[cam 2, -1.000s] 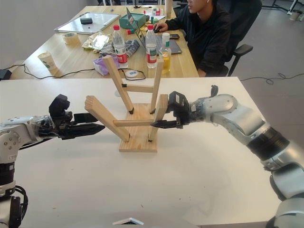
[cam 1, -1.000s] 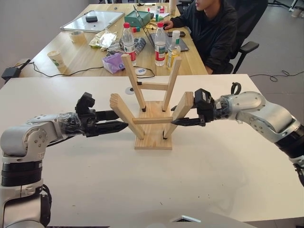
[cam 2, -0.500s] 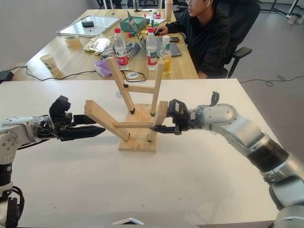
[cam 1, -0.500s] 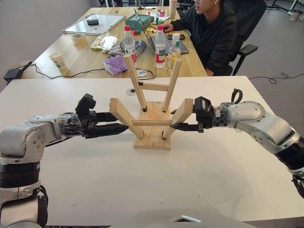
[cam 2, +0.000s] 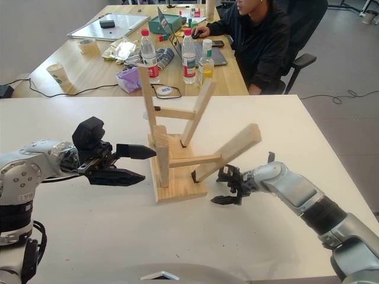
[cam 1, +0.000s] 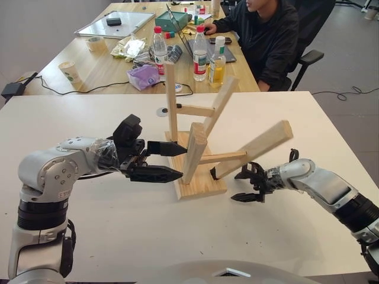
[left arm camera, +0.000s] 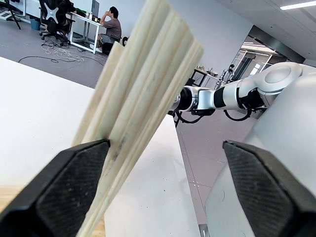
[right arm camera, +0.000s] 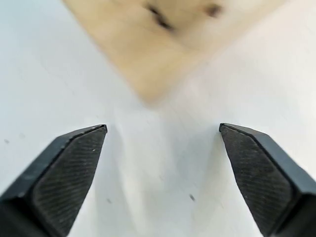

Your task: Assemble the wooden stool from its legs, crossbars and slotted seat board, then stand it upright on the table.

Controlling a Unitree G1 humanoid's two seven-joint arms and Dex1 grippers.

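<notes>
I'd clamp my left end effector (cam 1: 177, 161), fingers apart beside the near leg (cam 1: 194, 151), and brace the seat board (cam 1: 201, 188) with my right end effector (cam 1: 238, 187), apart and empty, tipping slowly.

You have a white table (cam 1: 89, 236) in front of you, and the stool (cam 1: 195, 151) stands upside down near its middle, its seat board (cam 1: 198, 186) down on the surface and its legs (cam 1: 171, 100) pointing up. Beyond the board, towards the far edge, a small round disc (cam 1: 161, 111) lies flat on the table top, apart from the stool.
</notes>
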